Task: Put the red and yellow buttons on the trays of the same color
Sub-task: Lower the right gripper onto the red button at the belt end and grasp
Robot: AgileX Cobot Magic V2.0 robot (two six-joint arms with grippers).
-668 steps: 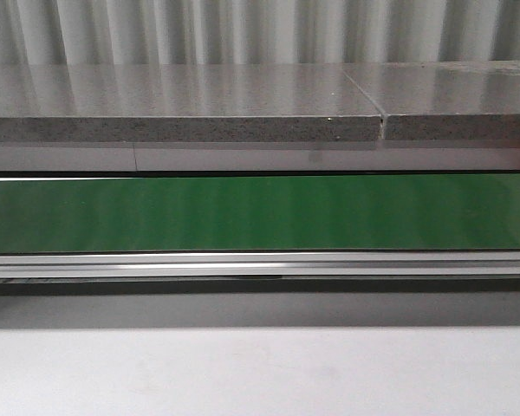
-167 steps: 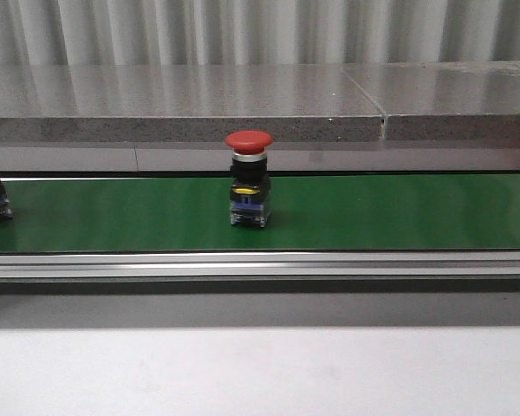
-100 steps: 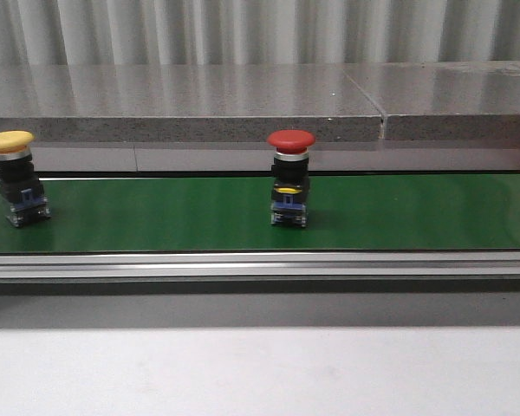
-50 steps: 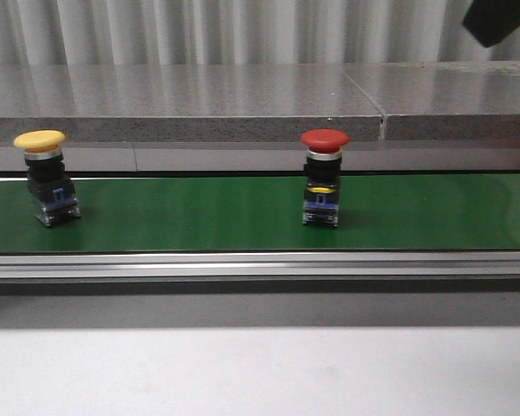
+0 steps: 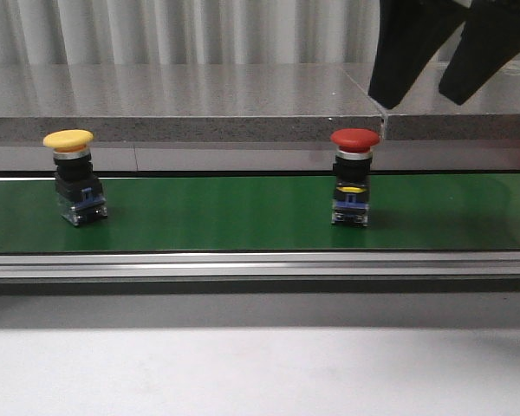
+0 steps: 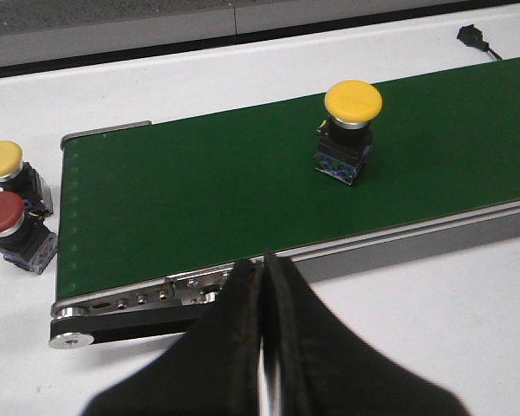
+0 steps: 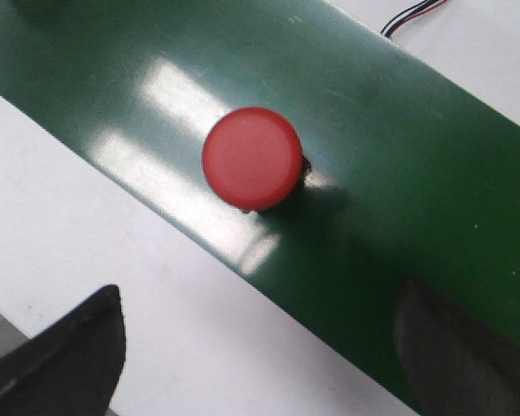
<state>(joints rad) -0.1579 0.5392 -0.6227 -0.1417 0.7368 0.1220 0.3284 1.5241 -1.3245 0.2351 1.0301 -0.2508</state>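
Observation:
A red button [image 5: 355, 139] and a yellow button [image 5: 68, 139] stand upright on the green belt [image 5: 217, 212], red at the right, yellow at the left. My right gripper [image 5: 416, 97] hangs open above and slightly right of the red button, apart from it. The right wrist view looks down on the red button [image 7: 252, 159], with my right gripper [image 7: 262, 295] spread wide. My left gripper [image 6: 264, 260] is shut on nothing, over the white table at the belt's near rail; the yellow button [image 6: 353, 101] stands further along the belt. The trays are out of view.
Another yellow button [image 6: 2, 159] and another red button [image 6: 2, 214] stand on the white table beside the belt's end. A grey stone ledge [image 5: 182, 104] runs behind the belt. An aluminium rail [image 5: 243, 263] edges the belt's near side.
Both buttons have ridden the belt to the right. My right gripper has come down into the front view from the top right, over the red button.

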